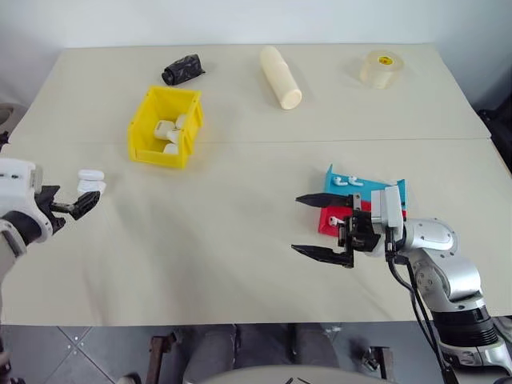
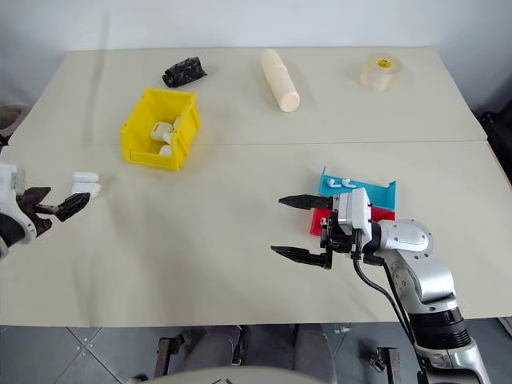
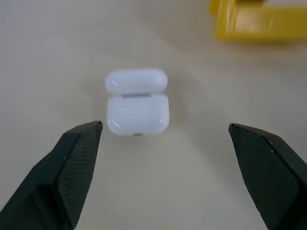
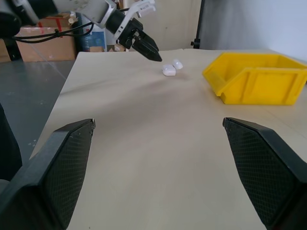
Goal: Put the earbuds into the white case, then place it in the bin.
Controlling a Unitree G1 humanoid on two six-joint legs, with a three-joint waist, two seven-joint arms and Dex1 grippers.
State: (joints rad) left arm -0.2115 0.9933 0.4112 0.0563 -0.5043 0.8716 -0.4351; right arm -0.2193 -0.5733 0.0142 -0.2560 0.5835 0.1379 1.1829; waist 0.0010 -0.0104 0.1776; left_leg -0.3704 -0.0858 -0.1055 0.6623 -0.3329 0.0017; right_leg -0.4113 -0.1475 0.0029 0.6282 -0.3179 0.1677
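The white case (image 3: 137, 101) lies on the table near its left edge with its lid flipped back. My left gripper (image 1: 83, 205) hovers open just short of the white case (image 1: 90, 181), its fingers apart on either side and not touching it. Two earbuds (image 1: 346, 181) lie in a teal tray (image 1: 376, 190) at the right. My right gripper (image 1: 322, 226) is open and empty beside that tray, pointing toward the table's middle. The yellow bin (image 1: 166, 126) stands at the back left with white items inside; the right wrist view shows the bin (image 4: 259, 79) too.
A red tray (image 1: 330, 214) sits against the teal one, with a small white piece on it. Along the far side lie a black bundle (image 1: 182, 70), a cream cylinder (image 1: 281, 77) and a roll of clear tape (image 1: 379, 68).
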